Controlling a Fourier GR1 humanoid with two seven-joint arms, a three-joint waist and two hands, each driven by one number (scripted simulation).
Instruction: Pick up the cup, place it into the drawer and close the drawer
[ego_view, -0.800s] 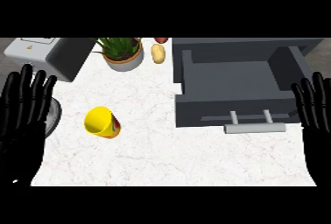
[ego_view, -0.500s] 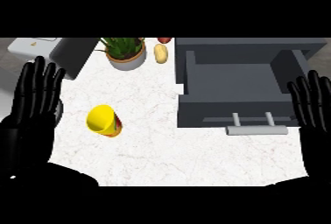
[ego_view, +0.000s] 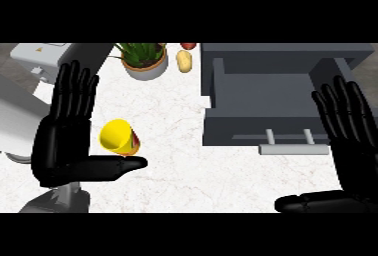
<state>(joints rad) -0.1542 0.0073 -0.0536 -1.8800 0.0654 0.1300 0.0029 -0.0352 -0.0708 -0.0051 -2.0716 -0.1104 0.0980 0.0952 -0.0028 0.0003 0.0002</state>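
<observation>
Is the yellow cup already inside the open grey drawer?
No, the yellow cup stands on the white counter, left of the open grey drawer.

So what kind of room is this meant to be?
Most likely a kitchen: a pale marble-look counter, an open grey drawer, plus a potted plant, a yellow cup and what look like fruit or vegetables.

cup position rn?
Head view, left side: the yellow cup stands upright on the counter, just right of the open left robot hand, left of the open drawer.
</observation>
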